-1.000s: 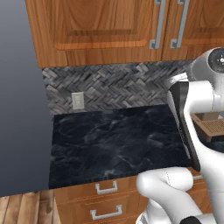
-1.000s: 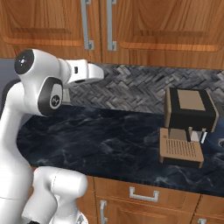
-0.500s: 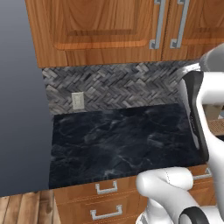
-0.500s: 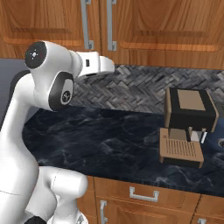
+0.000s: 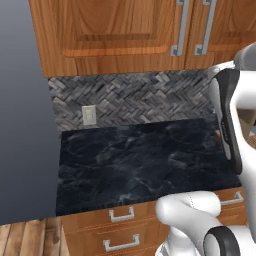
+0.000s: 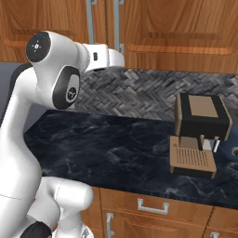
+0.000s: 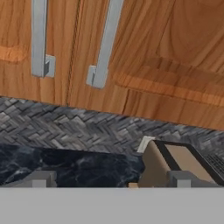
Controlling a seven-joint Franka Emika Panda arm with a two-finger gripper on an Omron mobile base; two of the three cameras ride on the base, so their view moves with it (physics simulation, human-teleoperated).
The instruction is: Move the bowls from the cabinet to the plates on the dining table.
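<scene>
The cabinet (image 5: pixel 115 30) hangs above the counter with its orange-brown doors shut. Its grey bar handles (image 7: pixel 105 43) fill the upper left of the hand view, and they also stand at the top of the right base view (image 6: pixel 116 23). My gripper (image 7: pixel 111 179) is open, its two fingertips (image 7: pixel 41 178) wide apart with nothing between them. It points at the lower edge of the doors, still some way short of them. My wrist (image 6: pixel 109 56) reaches up just below the handles. The bowls, the plates and the dining table are out of view.
A brown and black coffee machine (image 6: pixel 200 135) stands on the black marble wall counter (image 5: pixel 140 160), to the right of my hand. A herringbone backsplash with a white outlet (image 5: pixel 89 115) runs behind. A grey wall (image 5: pixel 25 125) closes the left side. Drawers (image 6: pixel 153 207) sit below the counter.
The arm has risen and reached forward, bringing the hand up toward the lower edge of the cabinet doors. The gripper has stayed open.
</scene>
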